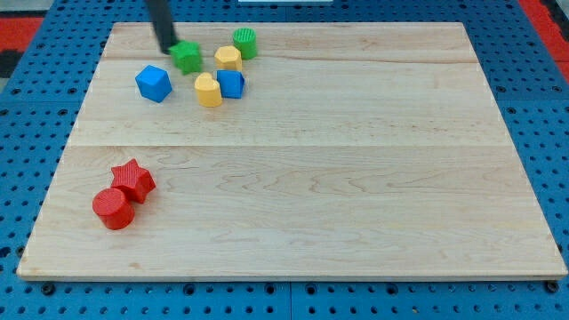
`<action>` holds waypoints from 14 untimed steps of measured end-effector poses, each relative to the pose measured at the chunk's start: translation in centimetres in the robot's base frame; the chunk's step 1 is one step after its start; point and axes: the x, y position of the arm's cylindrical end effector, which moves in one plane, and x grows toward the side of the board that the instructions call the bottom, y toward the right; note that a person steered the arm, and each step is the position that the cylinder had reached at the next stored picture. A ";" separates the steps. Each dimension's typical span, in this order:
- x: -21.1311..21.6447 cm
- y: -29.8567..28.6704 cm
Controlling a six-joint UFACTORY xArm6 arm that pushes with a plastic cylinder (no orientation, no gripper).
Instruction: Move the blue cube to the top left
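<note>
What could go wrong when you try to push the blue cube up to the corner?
1. My tip sits right beside the green star, so I might shove that instead.
2. Two blue blocks look alike: the blue cube stands apart; the other blue block might be mistaken for it.

The wooden table (338,187) is pale and made of long boards. It lies on a blue perforated base (551,133).

Near the view's top, left of the middle, five blocks stand close together. A green cylinder (245,42) is the highest of them. Just below and left of it is a yellow block (228,59), and further left a green block (187,57) with an uneven outline. Lower, a second yellow block (208,90) touches a blue block (233,84), whose shape I cannot make out.

At the view's lower left, well apart from this group, a red star (133,179) touches a red cylinder (113,208), which stands just below it.
</note>
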 end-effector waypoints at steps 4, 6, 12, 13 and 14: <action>6.7 2.8; 9.6 -1.9; 11.2 -7.2; 13.5 -11.6; 11.9 -15.3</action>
